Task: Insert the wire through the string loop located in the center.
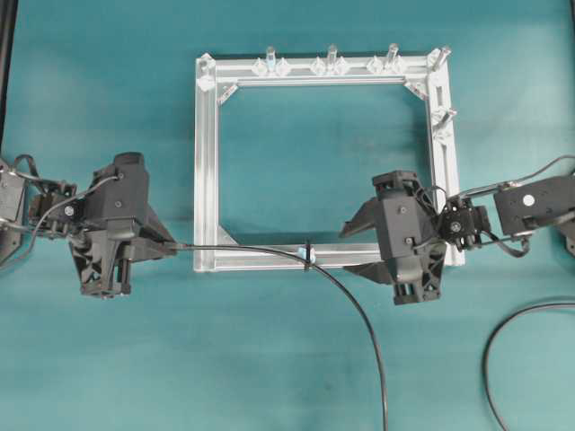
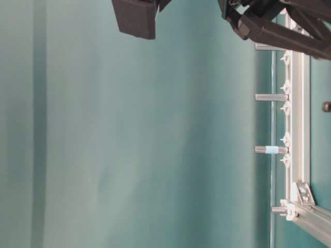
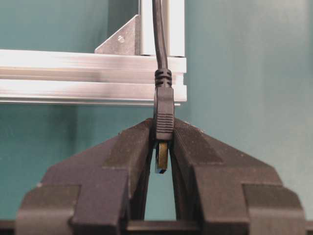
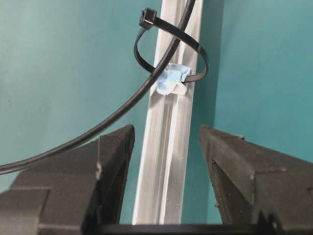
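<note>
Worktop (image 1: 108, 377) of flat teal-green covering fills every view, matte, unmarked and softly shadowed; no wall or room beyond it shows. Toward its far edge, around the middle, lies a square frame of silver aluminium bars (image 1: 206, 162), with upright silver pegs in clear fittings (image 1: 331, 57) along its far bar. At the left edge, the left black end effector (image 1: 171, 244) is pressed together, pinching the plug end of the long thin black wire (image 1: 359, 314); the left wrist view shows its brownish-metal tip (image 3: 162, 157) between the fingers (image 3: 132, 147). From there the wire runs along the frame's near bar, passes through the small black string loop on its pale-blue base (image 4: 171, 81) at the bar's middle, then curves away to the near edge. The right black end effector (image 1: 355, 247) is spread wide, holding nothing, straddling the near bar just beside the loop. A thicker black cable (image 1: 503, 341) arcs at the near right corner.
</note>
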Controlling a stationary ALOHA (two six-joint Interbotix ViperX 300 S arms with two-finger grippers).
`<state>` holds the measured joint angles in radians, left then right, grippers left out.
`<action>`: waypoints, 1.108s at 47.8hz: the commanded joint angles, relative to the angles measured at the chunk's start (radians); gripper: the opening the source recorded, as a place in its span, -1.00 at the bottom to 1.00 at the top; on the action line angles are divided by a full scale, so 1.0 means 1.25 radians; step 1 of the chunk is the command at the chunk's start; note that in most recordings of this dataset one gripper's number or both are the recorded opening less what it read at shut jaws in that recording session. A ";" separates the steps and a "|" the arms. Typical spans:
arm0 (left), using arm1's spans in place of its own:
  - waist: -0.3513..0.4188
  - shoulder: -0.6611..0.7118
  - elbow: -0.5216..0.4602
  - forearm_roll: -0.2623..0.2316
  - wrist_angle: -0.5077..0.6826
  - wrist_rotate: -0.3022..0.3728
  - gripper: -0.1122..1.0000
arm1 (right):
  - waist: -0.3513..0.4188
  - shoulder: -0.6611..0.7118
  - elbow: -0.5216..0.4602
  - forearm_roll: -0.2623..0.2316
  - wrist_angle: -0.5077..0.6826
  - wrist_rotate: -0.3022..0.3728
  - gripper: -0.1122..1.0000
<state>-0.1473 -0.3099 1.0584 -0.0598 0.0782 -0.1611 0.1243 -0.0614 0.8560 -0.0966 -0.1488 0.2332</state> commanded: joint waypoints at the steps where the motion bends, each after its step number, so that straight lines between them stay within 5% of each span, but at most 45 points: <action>1: -0.006 -0.006 -0.010 -0.001 -0.002 -0.001 -0.56 | 0.002 -0.018 -0.012 0.000 -0.002 0.001 0.26; 53: -0.043 0.092 -0.036 -0.001 0.028 -0.038 -0.56 | 0.002 -0.039 -0.007 0.001 0.026 0.001 0.26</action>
<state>-0.1948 -0.1887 1.0385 -0.0598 0.1028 -0.2025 0.1243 -0.0890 0.8560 -0.0951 -0.1135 0.2332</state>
